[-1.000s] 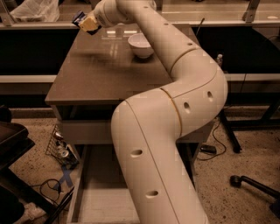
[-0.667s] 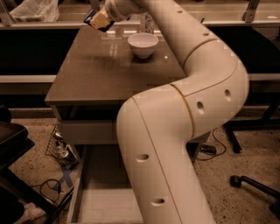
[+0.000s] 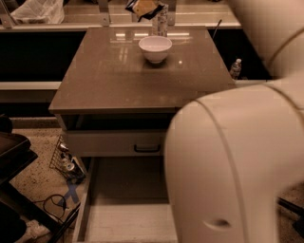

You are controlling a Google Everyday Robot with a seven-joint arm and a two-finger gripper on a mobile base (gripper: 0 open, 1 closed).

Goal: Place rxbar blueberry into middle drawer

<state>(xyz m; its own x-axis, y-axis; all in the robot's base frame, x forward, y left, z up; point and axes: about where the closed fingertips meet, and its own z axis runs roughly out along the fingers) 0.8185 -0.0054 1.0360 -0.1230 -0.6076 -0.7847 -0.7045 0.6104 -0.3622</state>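
Note:
My gripper is at the top edge of the camera view, above the back of the table and just behind the white bowl. It is shut on the rxbar blueberry, whose dark blue end sticks out to the left of the fingers. The middle drawer is pulled out below the table front and its grey-beige floor shows bare. My arm's big pale links hide the drawer's right part.
A brown table holds the bowl and a clear bottle behind it. A pale drawer front with a dark handle sits above the open drawer. A wire basket with cans and cables lie on the floor at left.
My gripper with the bar has swung right, from the table's back left corner to behind the bowl. The arm's links now fill the right side of the view.

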